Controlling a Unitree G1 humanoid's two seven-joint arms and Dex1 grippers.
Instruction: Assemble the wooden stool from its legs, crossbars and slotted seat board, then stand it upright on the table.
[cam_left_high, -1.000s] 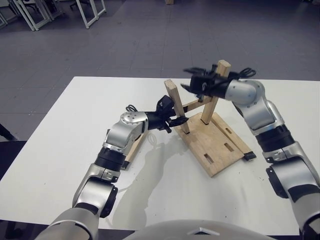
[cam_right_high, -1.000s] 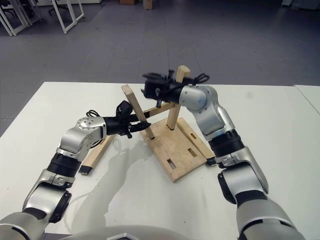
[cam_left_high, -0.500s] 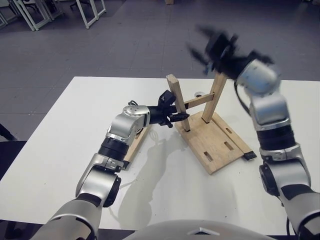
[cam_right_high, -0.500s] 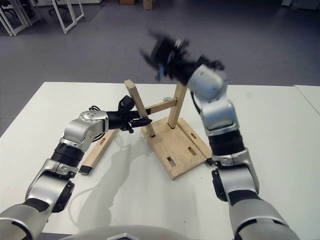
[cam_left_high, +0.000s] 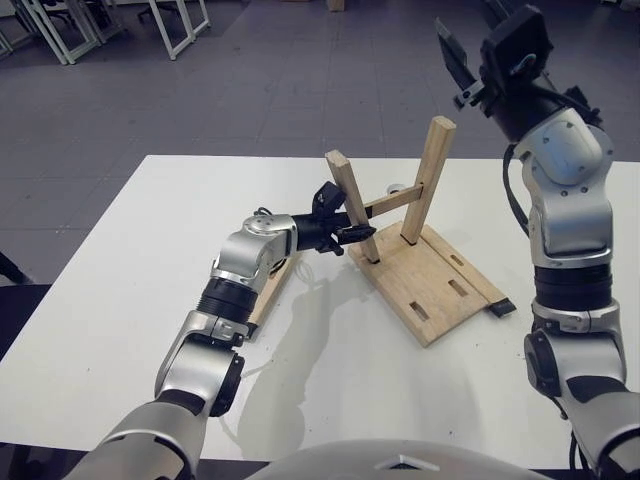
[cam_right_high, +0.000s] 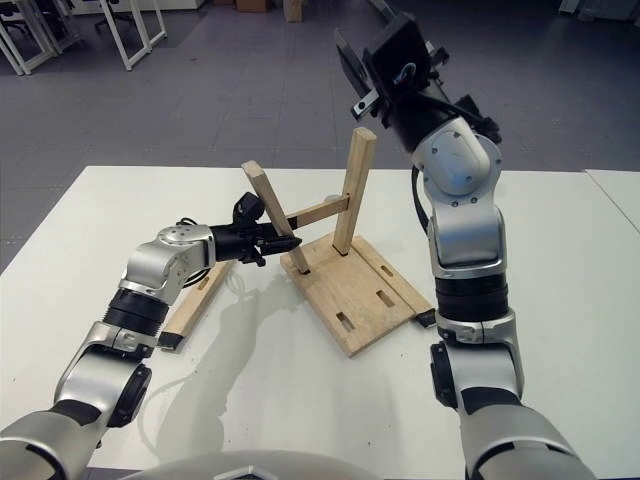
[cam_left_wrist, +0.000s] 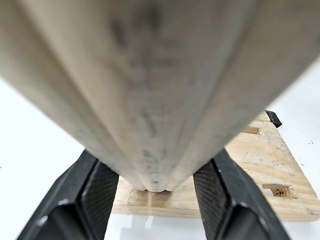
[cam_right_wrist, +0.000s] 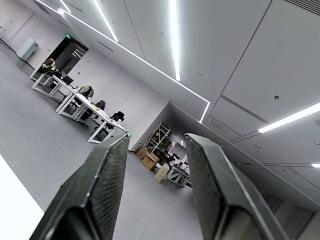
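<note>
- seat board (cam_left_high: 440, 285) lies flat on the desk (cam_left_high: 120, 300), slots up. Two legs are stuck in the far slots w/ a crossbar (cam_left_high: 392, 203) joining them.
- left leg (cam_left_high: 345, 185) leans away from the other one, right leg (cam_left_high: 428, 180) is closer to upright. Both long axes point up off the board.
- left claw (cam_left_high: 350, 233) is clenched on the left leg low down, just under the crossbar. It comes in from the side, so across the leg's length.
- right claw (cam_right_wrist: 157, 150) is released and holds nothing. It's aimed up, way above the right leg's top end and a bit to the right of it.
- so imo the right leg sits down and to the left of that claw, and a push from there wouldn't run straight along its axis into the slot.
- spare wood piece (cam_right_high: 190, 305) lies flat left of the board, under the left forearm. Left arm is way nearer to it but busy atm.
</note>
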